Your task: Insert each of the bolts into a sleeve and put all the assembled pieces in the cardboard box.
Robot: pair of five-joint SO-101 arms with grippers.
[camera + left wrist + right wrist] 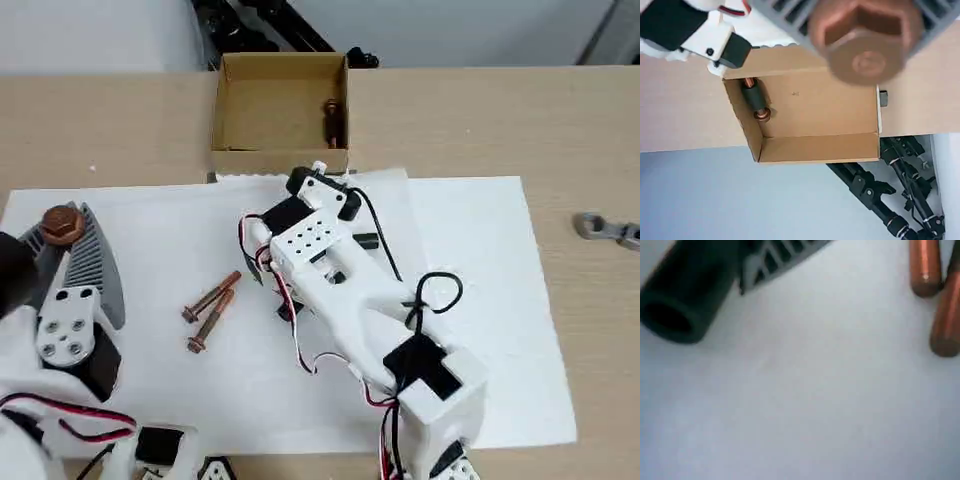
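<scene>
Fingers (pixel 95 262) of the left gripper (pixel 58 232) clamp a bolt (pixel 865 45); the right gripper (pixel 740 280) is empty, beside a black sleeve (pixel 682 295). I note two loose bolts (pixel 211 298) on paper (pixel 470 230), and one assembled piece (pixel 332 118) in the cardboard box (pixel 235 100).

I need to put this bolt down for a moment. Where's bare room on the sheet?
Bare: the sheet between the right arm and its edge by the wrench, and the box floor beside the assembled piece. Crowded: mid-sheet, where the two loose bolts lie close beside that arm.

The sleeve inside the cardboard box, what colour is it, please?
The sleeve is black, clearest in the left wrist view.
</scene>
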